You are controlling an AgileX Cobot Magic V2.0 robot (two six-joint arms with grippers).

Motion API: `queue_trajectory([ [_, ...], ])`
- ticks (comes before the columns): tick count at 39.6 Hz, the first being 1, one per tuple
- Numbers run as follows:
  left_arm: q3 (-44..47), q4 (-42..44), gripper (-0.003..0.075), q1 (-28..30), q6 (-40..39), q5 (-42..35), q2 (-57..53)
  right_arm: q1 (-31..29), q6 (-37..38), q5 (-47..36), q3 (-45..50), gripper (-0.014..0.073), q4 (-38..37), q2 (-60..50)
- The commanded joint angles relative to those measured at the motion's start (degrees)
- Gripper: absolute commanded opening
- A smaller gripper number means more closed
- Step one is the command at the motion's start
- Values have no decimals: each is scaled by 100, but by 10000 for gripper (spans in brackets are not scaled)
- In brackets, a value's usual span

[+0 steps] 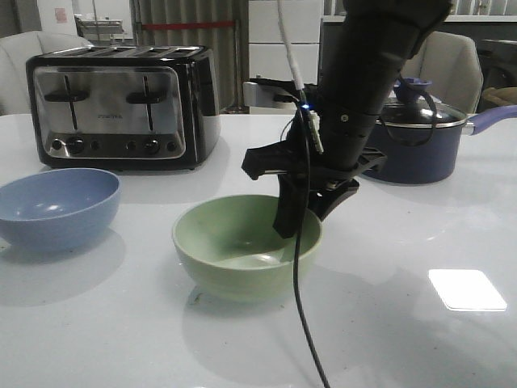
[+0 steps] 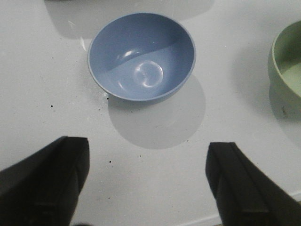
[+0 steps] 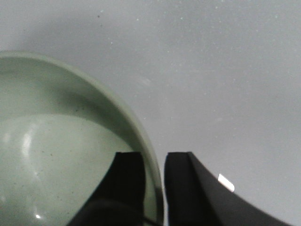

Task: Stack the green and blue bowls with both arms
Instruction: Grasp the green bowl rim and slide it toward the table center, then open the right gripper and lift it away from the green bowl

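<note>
Front view: level, forward across the worktop (image 1: 404, 339). Left wrist view: high, looking down. Right wrist view: very close, downward. All views share the green bowl (image 1: 246, 246) (image 2: 288, 70) (image 3: 61, 155).

Glossy white table (image 1: 452, 242); pale chairs (image 1: 448, 52) behind; grey curtain (image 1: 190, 24); white cabinet (image 1: 283, 40)

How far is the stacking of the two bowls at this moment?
Nothing is stacked yet: the blue bowl and the green bowl stand apart on the table. In hand: the right hand straddles the green bowl's rim, one finger inside and one outside, opening around it. The left hand is open above the table near the blue bowl, holding nothing. Left: lift one bowl and set it in the other.
</note>
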Motion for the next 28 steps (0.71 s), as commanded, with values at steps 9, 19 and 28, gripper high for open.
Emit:
queue_trajectory([
  [9,-171,30,562,-54,-20,-470,-22,18,2,-114,-207,461,65,-878],
  [19,-171,30,562,-54,-20,-470,-22,506,-160,-120,367,461,-344,-2243],
  [28,-171,30,562,-54,-20,-460,-22,556,-52,-340,1586,461,-477,-3615],
])
